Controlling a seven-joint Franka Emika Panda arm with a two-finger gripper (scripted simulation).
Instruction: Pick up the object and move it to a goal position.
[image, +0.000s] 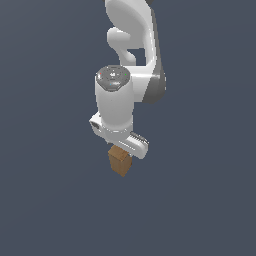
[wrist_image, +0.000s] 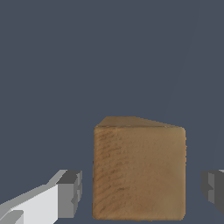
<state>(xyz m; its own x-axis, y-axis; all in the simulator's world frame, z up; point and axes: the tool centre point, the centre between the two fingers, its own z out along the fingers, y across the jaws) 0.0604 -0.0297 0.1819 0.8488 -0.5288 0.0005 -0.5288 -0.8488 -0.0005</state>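
The block (wrist_image: 139, 173) stands upright on the dark floor, right between the fingers (wrist_image: 70, 193); the gripper (wrist_image: 140, 192) straddles it, jaws spread with clear gaps either side; squeezing comes next, I'd say.

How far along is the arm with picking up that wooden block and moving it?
Done: the hand is down over the wooden block, its fingers on either side. In hand: the grasp itself; the wrist view shows gaps between both fingers and the block, so it is not gripped. Left: closing, lifting and carrying it to the goal, which neither view shows.
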